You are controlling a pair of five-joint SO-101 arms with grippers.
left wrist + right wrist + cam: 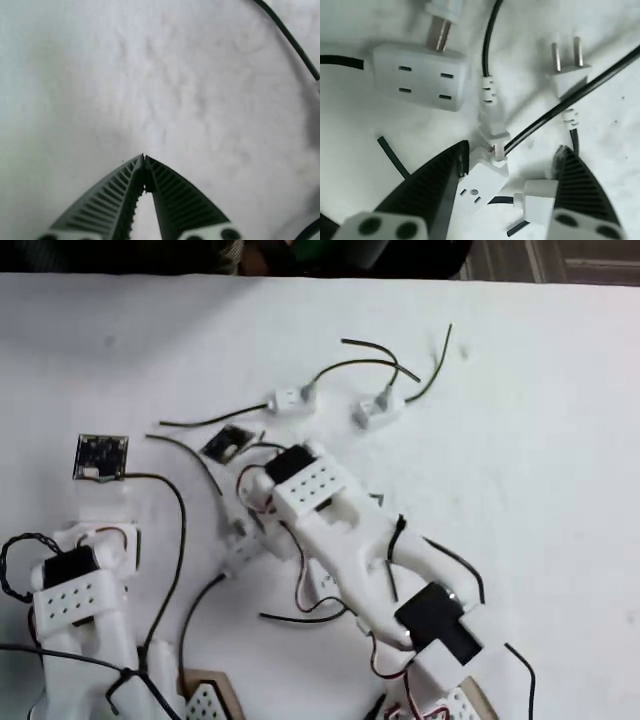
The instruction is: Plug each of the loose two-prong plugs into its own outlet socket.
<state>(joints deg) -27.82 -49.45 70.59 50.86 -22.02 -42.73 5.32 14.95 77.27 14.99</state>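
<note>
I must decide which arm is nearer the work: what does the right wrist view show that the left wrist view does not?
Right wrist view, not the left: the right hand, open, near a white outlet block with four slots, a loose two-prong plug with bare prongs, and a smaller white socket between its jaws. Left wrist view, not the right: the left hand, shut, over a bare stretch of table. Both: the table and a black cable.
</note>
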